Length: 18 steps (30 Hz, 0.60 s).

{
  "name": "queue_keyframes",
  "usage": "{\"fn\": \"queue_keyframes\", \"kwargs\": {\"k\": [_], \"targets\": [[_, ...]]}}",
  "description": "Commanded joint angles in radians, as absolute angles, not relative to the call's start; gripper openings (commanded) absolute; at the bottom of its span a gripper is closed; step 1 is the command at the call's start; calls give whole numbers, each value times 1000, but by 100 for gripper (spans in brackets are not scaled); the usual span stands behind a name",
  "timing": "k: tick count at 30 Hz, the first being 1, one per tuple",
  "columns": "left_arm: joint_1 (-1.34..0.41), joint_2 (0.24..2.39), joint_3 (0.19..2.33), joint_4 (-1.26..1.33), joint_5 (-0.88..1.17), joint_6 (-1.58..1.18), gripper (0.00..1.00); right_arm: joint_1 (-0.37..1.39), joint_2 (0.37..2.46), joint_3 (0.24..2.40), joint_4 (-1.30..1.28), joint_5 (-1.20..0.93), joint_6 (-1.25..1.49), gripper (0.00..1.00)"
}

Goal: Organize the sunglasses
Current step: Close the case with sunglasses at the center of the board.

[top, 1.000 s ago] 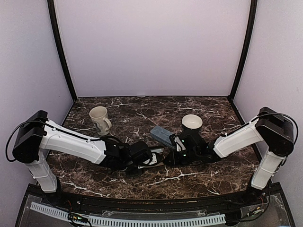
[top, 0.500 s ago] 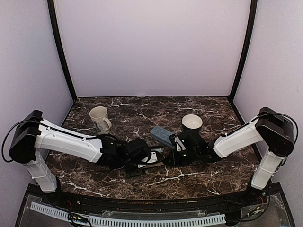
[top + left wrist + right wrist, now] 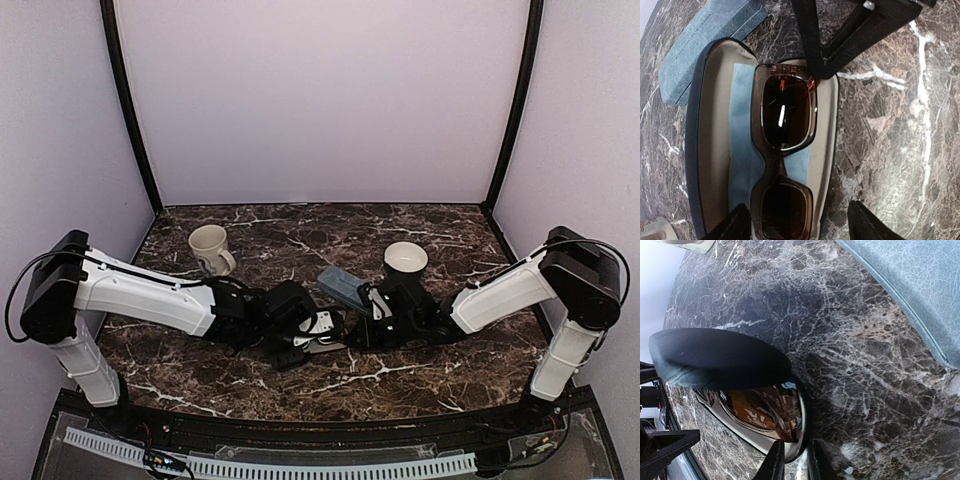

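one pair of sunglasses lies inside one open black case, beside one blue-grey case. left gripper released, straddling the case end; right gripper pinches its rim. one mug and one cup stand behind.

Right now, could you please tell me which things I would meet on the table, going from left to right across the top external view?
On the table: cream mug → blue-grey case → white cup.

Glossy sunglasses, smooth black case, polished marble table
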State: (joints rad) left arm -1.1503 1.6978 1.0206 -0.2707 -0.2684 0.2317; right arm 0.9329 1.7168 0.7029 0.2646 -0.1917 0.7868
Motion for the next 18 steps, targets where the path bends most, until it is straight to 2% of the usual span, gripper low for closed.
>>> {"fn": "queue_keyframes", "kwargs": {"k": [1,7,18], "targets": [[-1125,1656,1045,-206,-155,235,68,936,1690,695,312,-210,772,18],[-1085,1660,1037,-136,-38,259,70,937,1687,687,321,-217,768,19],[-1075,1755,1065,-118,-30,347,77,937,1692,681,334,-227,770,19]]}}
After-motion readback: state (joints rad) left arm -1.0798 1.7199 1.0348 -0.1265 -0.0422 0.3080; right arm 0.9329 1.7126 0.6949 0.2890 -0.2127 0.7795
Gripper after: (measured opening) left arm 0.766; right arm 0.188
